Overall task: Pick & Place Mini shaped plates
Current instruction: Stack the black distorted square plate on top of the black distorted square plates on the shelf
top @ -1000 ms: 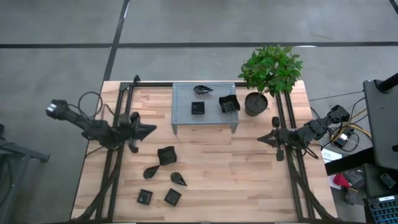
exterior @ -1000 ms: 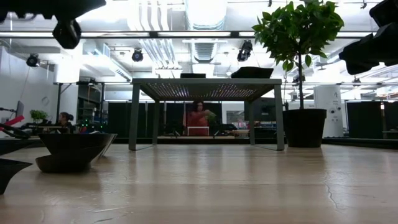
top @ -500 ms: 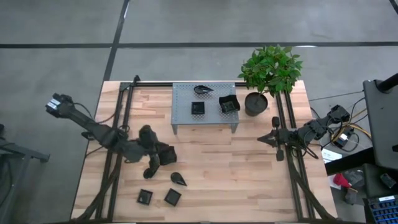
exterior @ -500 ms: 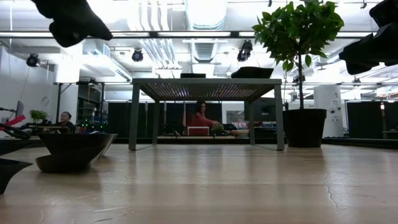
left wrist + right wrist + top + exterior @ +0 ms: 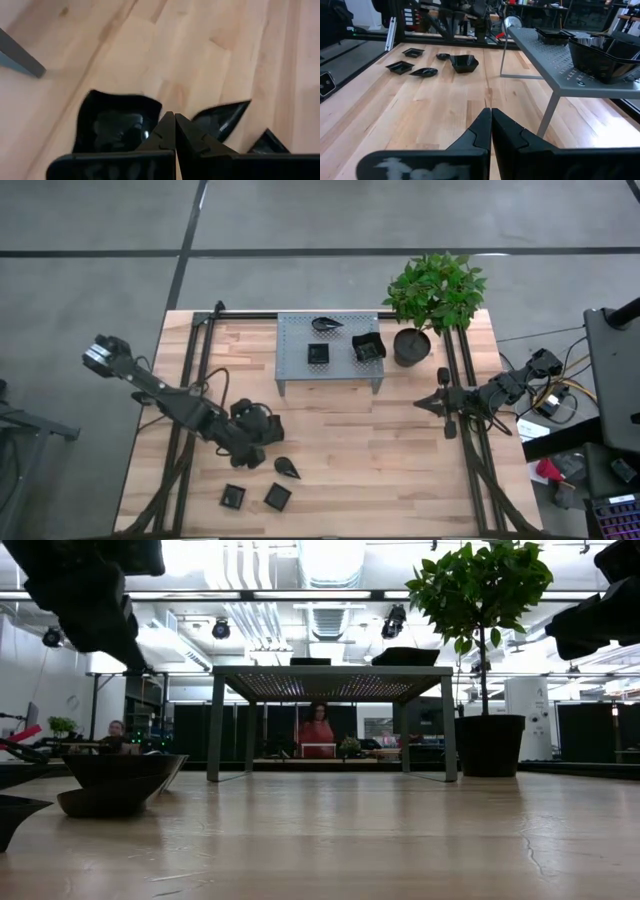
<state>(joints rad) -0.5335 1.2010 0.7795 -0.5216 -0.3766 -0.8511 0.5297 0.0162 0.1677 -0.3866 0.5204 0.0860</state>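
Black plates (image 5: 278,498) lie near the stand (image 5: 329,352), three already on it, and the left gripper (image 5: 174,125), fingers together, has swung over the wavy plate (image 5: 116,125), likely the next pick.

Your left gripper (image 5: 174,120) has its fingers pressed together, tips still well above the wavy-edged square plate (image 5: 112,125) on the wooden table (image 5: 210,55). A teardrop plate (image 5: 222,117) lies just beside it, another plate's corner (image 5: 267,142) beyond. A grey stand leg (image 5: 17,57) shows at the edge.
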